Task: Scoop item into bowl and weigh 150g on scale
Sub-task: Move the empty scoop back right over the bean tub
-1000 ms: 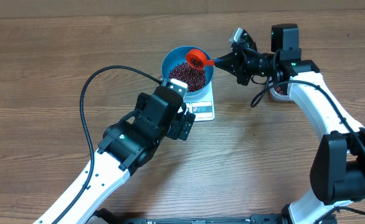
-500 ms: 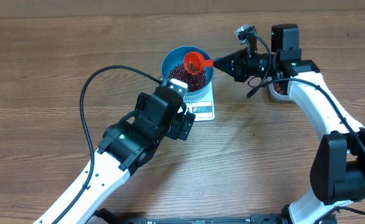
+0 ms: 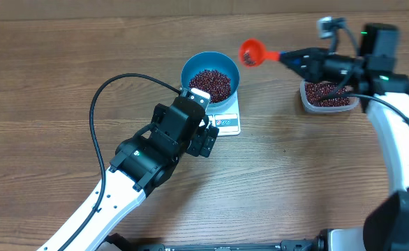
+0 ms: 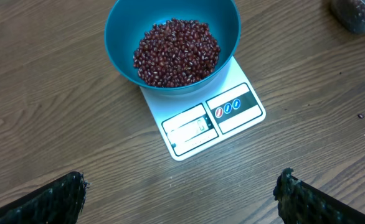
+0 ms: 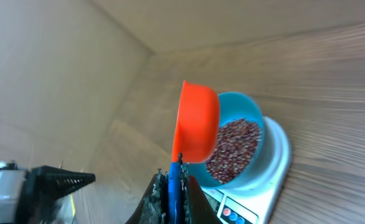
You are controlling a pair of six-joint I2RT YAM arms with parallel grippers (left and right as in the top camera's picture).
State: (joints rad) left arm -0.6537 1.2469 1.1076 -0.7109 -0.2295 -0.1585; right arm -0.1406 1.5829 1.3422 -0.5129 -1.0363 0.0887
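Wooden table: beans heaped in blue bowl on white scale; more in clear tub. Left gripper hovered near scale, fingers spread, empty. Right gripper, raised, clenched handle of red scoop.

- No word, brand or number can be read anywhere.
- The scale has a display too faint to read.
- At the display's 2 o'clock, a red and two blue round button signs have illegible symbols.

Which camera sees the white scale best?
The left wrist view: the scale sits right below it, its display and buttons plain to see. Overhead it is small, half under the bowl. The right wrist view shows only part of it, tilted.
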